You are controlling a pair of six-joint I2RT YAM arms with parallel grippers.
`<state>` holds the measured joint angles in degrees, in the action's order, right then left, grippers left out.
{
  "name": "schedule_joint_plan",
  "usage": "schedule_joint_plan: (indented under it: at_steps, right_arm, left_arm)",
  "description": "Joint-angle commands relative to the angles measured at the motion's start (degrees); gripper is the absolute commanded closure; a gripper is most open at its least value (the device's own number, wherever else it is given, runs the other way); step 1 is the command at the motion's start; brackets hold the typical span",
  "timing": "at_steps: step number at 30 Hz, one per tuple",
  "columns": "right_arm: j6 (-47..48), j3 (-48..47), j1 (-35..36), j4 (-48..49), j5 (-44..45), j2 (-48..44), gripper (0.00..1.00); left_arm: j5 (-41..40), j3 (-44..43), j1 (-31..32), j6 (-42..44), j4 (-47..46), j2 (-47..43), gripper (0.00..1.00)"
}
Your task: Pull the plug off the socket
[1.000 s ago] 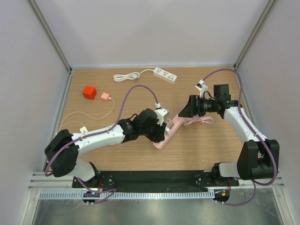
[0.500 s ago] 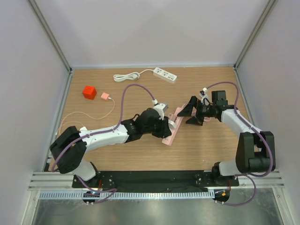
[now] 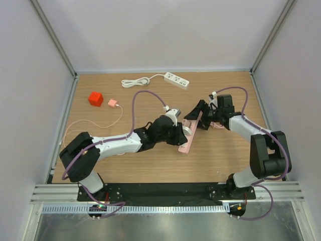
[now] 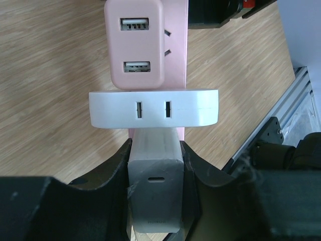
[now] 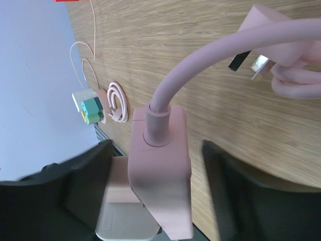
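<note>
You've got the plug (image 4: pixel 154 191) clamped in the left gripper (image 3: pixel 181 133); right gripper (image 3: pixel 199 118) straddles the strip (image 3: pixel 185 145) at its upper-right cord end, jaws wide, not gripping.

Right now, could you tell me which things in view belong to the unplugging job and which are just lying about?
In the job: pink power strip, white plug held by the left gripper, right gripper open around the strip's cable end.
Lying about: white power strip, red cube, small pink adapter on its cable.
</note>
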<state>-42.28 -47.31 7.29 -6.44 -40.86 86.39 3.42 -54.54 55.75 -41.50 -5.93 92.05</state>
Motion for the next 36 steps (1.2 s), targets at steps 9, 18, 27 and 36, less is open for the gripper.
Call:
schedule_joint_plan:
  at_steps: [9,18,27,36]
  right_arm:
    - [5.42,-4.62,0.62,0.74,5.7,-1.57,0.99]
    - [23.2,-4.01,0.53,-1.11,26.6,-14.4,0.99]
    - [23.39,-2.62,-0.17,0.63,27.07,-19.24,0.99]
    - [18.91,-0.5,-8.52,2.39,22.23,-19.77,0.99]
  left_arm:
    - [-2.01,-4.26,-0.02,-2.89,-10.77,-1.78,1.0]
    - [-1.84,-2.23,-1.43,-1.14,-2.42,-8.98,1.0]
    - [-2.98,-3.56,-1.78,8.88,9.8,-12.68,1.0]
    - [-2.98,2.6,-2.22,16.62,7.77,-23.58,1.0]
